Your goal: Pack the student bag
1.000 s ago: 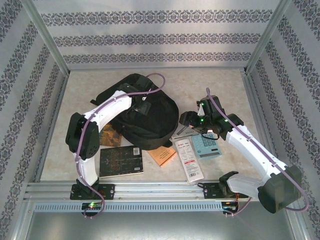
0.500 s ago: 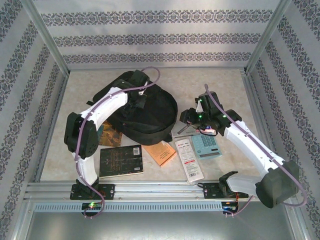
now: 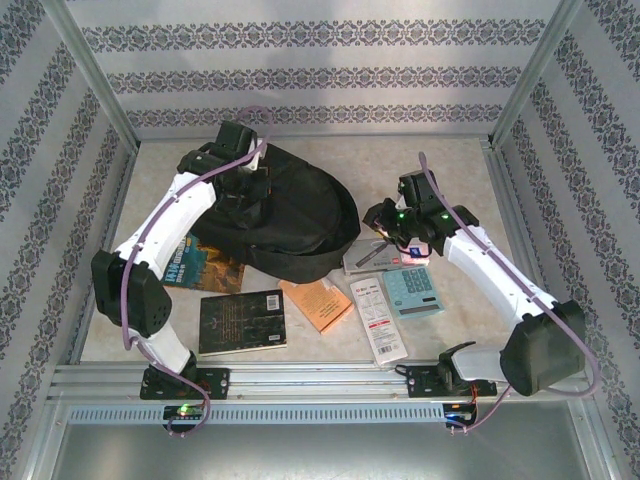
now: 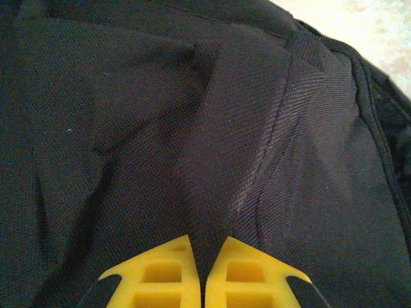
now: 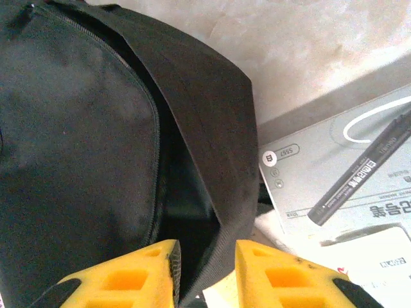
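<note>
Black fabric: the student bag [image 3: 300,225] lay mid-surface [image 3: 450,165]. Your left pincer [image 4: 204,282] pinched a fold tight. Your right pincer [image 5: 205,266] was still short of the rim, narrow; no bite yet. You needed an even two-sided lift, not a drag, to gape the opening.

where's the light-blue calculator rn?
Top view, right of centre: the light-blue calculator lies flat just right of the long white printed box, with the black fabric backpack up-left of it.
</note>
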Available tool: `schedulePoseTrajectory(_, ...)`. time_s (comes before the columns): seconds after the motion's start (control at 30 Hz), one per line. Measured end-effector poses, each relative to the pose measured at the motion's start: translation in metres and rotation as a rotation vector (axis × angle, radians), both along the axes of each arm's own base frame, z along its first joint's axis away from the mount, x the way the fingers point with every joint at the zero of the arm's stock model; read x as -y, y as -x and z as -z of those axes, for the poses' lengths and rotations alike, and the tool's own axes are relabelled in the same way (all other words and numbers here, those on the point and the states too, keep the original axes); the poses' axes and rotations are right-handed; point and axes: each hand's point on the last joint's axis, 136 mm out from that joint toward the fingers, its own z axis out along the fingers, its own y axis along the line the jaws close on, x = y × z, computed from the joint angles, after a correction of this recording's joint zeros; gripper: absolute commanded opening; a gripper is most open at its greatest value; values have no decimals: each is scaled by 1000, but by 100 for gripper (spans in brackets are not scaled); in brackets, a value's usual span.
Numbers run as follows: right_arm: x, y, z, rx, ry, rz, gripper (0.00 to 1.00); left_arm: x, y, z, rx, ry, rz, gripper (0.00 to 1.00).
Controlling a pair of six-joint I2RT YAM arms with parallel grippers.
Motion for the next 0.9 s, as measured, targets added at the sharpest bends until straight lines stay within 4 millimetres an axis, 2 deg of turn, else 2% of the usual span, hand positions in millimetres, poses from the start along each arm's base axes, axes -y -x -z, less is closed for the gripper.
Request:
schedulePoseTrajectory(0.17,-10,-5,13,-54,-42,-6,28,9,5,-2,-23,86,24,0)
schedulePoseTrajectory(0.27,-11,-6,13,-55,-47,-1,26,13,8,-5,-30,161,23,0)
schedulePoseTrajectory(0.5,-12,-7,12,-53,-58,3,22,2,6,-18,-29,310,-33,0)
schedulePoseTrajectory(0.73,-10,-1,27,-80,-45,-3,18,5,4,-23,-46,410,-49,0)
schedulePoseTrajectory(0.9,-14,-5,36,-96,-48,-12,16,5,4,-27,-53,450,-58,0)
